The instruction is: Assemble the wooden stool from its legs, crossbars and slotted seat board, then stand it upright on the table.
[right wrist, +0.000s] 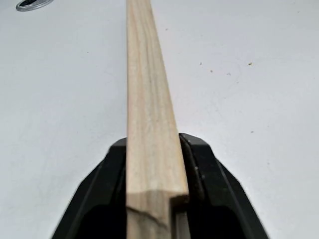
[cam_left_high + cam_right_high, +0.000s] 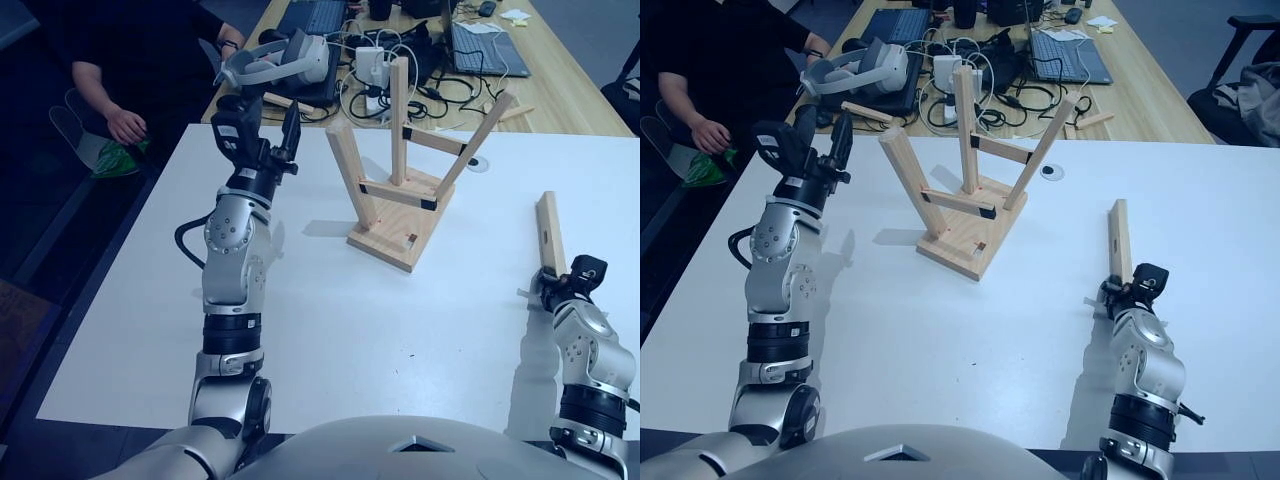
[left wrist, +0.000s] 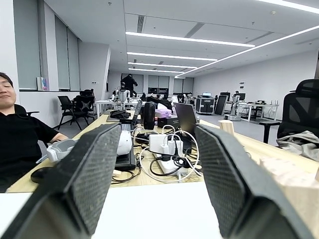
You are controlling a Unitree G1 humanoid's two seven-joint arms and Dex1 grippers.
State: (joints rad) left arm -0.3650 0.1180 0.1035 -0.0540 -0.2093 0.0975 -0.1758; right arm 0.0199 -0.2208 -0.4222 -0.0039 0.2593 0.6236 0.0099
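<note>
The stool (image 2: 352, 175) sits upside down toward the back of the white worktop (image 2: 380, 350). Its seat board (image 2: 390, 245) lies flat on the surface, and three pale legs (image 2: 399, 120) splay upward, two joined by a crossbar and the third holding another whose dark end juts free. A fourth leg (image 2: 549, 230) lies flat well off to the right.

The right arm (image 2: 590, 350) is low at the near edge, and the right fingers (image 1: 204, 172) are clamped on that loose leg's near end. The left arm (image 2: 232, 240) stands bent upward to the left of the stool, clear of it. The left fingers (image 3: 87, 179) are partly open and hold nothing.

Behind the worktop is a wooden desk (image 2: 560, 70) with laptops (image 2: 485, 45), cables (image 2: 365, 95) and a headset (image 2: 285, 60). Beyond it is an open office under strip lights.
</note>
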